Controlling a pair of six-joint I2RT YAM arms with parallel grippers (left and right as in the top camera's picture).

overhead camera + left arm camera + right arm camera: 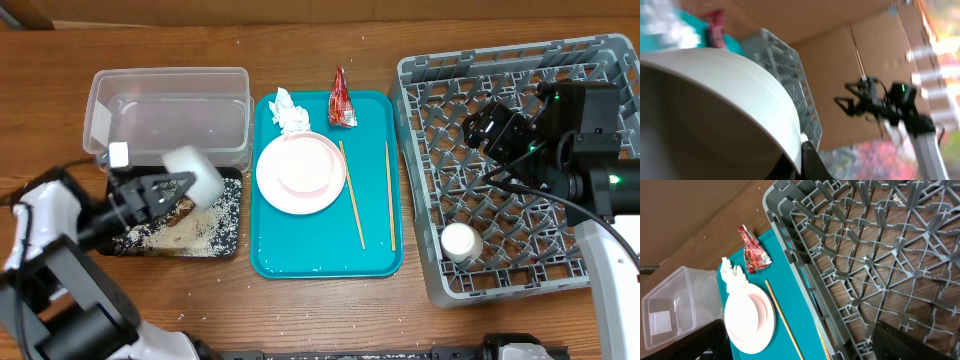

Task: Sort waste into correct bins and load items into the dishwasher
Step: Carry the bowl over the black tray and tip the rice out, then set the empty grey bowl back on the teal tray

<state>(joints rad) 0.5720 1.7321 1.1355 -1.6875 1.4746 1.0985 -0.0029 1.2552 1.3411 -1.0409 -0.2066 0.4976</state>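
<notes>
My left gripper (183, 186) is shut on the rim of a small white bowl (195, 172), held tilted over the black tray (232, 215), which holds rice and a brown scrap (195, 230). The left wrist view is filled by the bowl (715, 100), pinched at its edge by a black finger (812, 165). On the teal tray (320, 255) lie the plate (301, 172), tissue (290, 112), red wrapper (342, 100) and two chopsticks (352, 195). Over the grey dish rack (415, 180) my right gripper (490, 128) hovers open and empty. A white cup (462, 241) stands in the rack.
The clear tub (170, 72) sits behind the black tray, at the back left. No rice grains lie on the wooden table around the black tray. In the right wrist view the rack's wall (790, 240) borders the teal tray (795, 295).
</notes>
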